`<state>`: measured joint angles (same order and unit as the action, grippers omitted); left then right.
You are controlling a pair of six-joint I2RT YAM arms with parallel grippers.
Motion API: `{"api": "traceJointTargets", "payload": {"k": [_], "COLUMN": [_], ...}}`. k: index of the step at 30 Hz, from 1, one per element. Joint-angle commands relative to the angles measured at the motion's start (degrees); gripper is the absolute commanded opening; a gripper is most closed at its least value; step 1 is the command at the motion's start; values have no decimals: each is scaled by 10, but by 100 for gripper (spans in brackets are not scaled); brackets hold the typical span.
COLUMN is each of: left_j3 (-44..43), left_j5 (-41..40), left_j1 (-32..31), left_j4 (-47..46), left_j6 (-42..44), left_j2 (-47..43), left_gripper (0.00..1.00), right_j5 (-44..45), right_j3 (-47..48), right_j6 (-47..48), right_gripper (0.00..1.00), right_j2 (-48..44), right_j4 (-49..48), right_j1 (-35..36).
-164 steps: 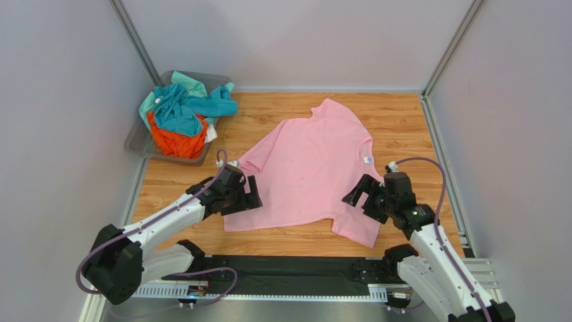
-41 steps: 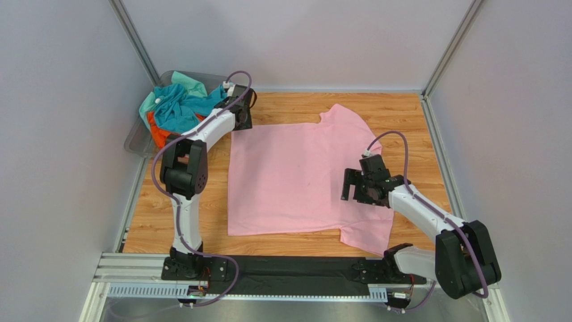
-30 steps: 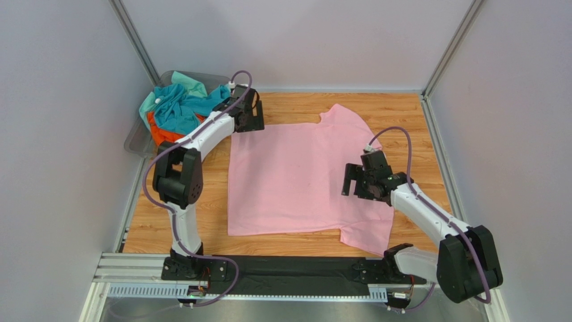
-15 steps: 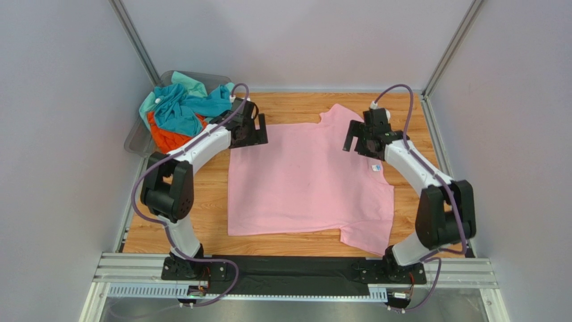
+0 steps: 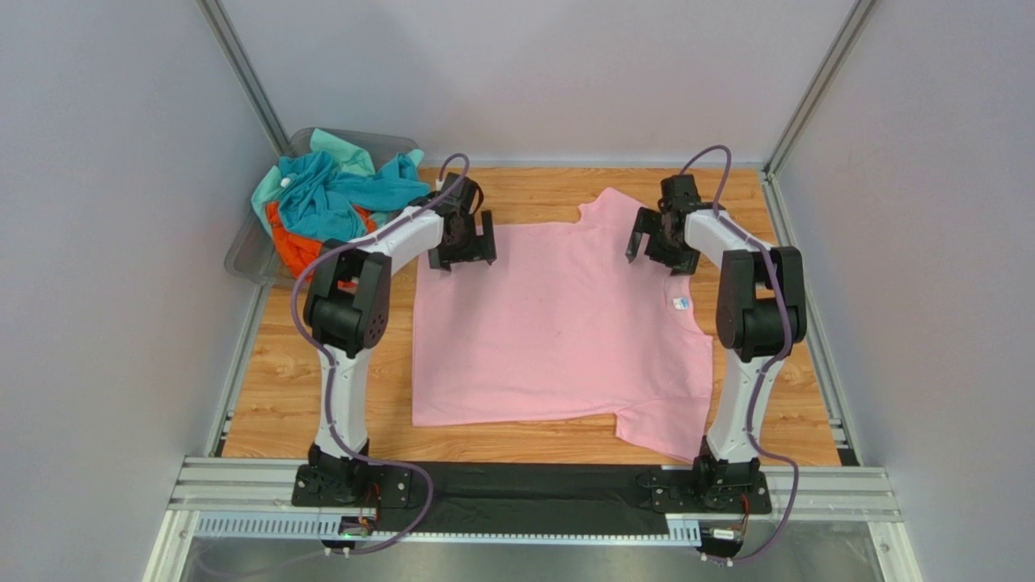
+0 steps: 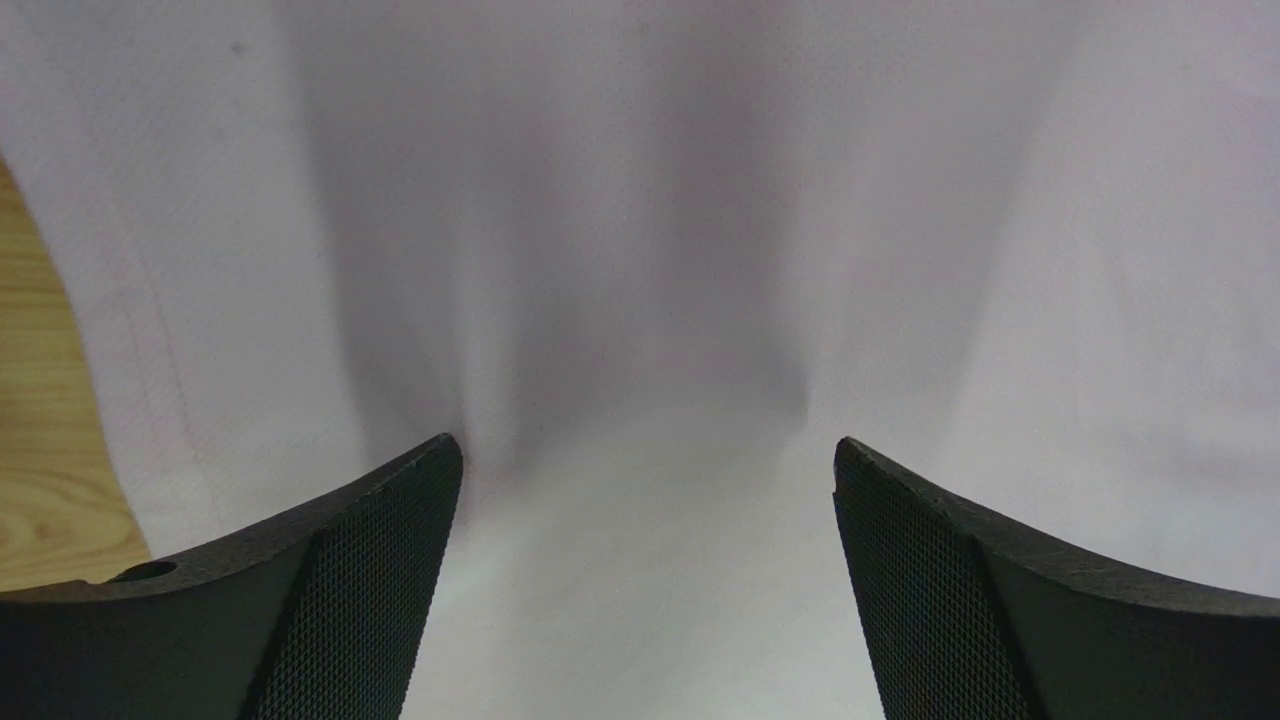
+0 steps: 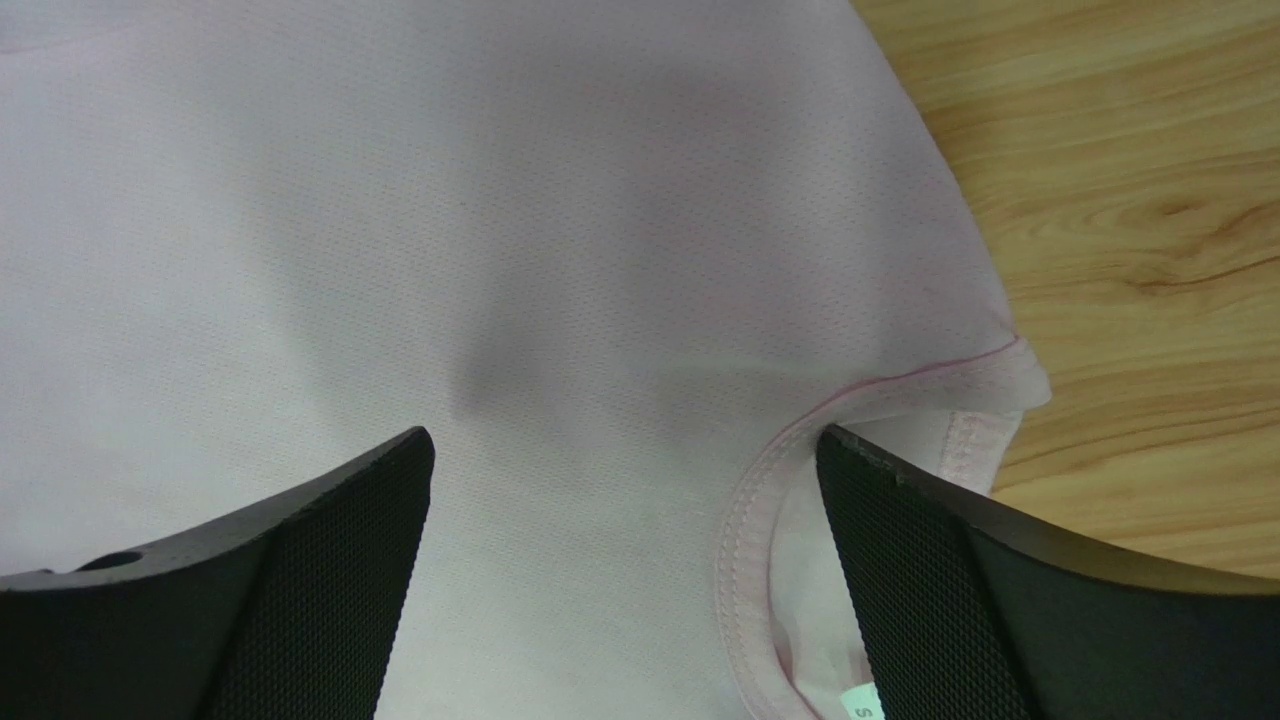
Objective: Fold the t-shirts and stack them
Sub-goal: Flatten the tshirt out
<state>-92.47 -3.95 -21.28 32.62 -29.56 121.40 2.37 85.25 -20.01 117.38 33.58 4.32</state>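
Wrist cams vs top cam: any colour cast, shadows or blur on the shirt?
Top external: pink t-shirt saturated, evenly lit, sharp. Left wrist: same shirt washed out to near-white lilac, soft grey shadow ahead of the open left gripper; finger mesh crisp. Right wrist: same pale cast, darker shadow patch by the right gripper, collar stitching in focus.

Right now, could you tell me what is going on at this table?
A pink t-shirt lies spread flat on the wooden table. Both arms reach to its far edge, the left claw and right claw open above the fabric, gripping nothing. No fold is made yet. Crumpled clothes sit in the bin.
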Motion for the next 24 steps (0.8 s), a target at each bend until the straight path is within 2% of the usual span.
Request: {"api": "traceJointTargets", "payload": {"k": [1,11,16,20,22,23,24], "left_j3": [-74,-208,-319,-338,-314,-296,-251], "left_j5": [24,58,77,97,97,90,81], "left_j1": [3,9,17,17,13,11,7], "left_j4": [33,60,94,99,99,97,96], "left_j6": [-5,-10,-7,-4,-1,1,3], "left_j2": [51,144,185,145,90,67,13], "left_gripper": [100,100,100,100,100,100,100], "right_j5": [-15,-47,-68,-73,-49,-41,-31], "right_j3": [30,153,181,182,173,157,121], "right_j6": [1,26,40,50,42,38,29], "right_gripper": [100,100,100,100,100,100,100], "right_j2": [36,125,115,32,-9,-61,-90], "right_j4": [25,73,83,97,111,111,108], "right_j1": [-21,-77,-86,-85,-83,-81,-77]}}
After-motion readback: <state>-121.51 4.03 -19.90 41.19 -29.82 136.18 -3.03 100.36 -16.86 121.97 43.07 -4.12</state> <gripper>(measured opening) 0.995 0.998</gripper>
